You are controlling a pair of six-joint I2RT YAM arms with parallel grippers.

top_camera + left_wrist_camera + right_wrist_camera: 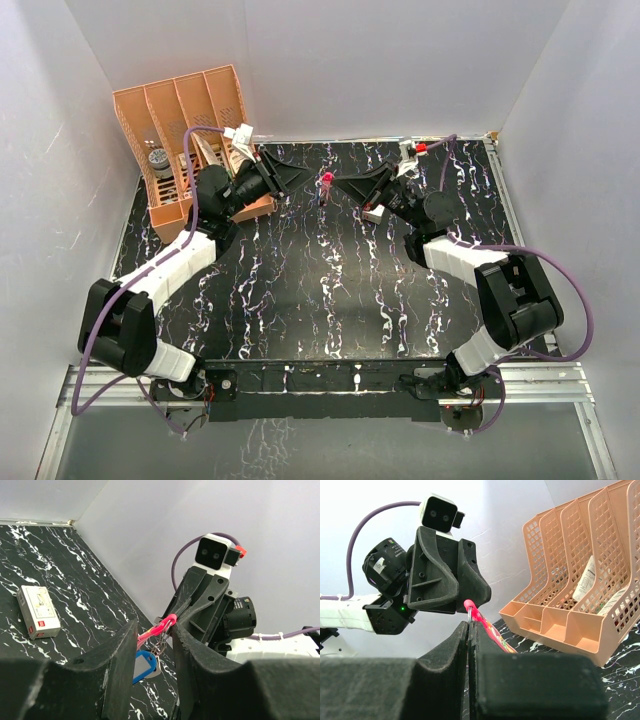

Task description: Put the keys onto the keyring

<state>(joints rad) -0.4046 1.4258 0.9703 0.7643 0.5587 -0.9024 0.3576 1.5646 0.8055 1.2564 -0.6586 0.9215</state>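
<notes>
Keyring [485, 625] clamped in right pincer [469, 628], left pincer [155, 630] hold unclear, orange rack [560, 622] holding a white tube [587, 580]

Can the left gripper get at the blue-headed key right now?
Likely yes: the blue-headed key dangles under the pink strap just beyond the left gripper's fingertips, nothing blocking.

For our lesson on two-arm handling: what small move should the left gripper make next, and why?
Probably ease the left gripper toward the blue key: it dangles by the keyring just beyond those open jaws, while the right gripper, shut on the pink strap, holds it steady.
</notes>
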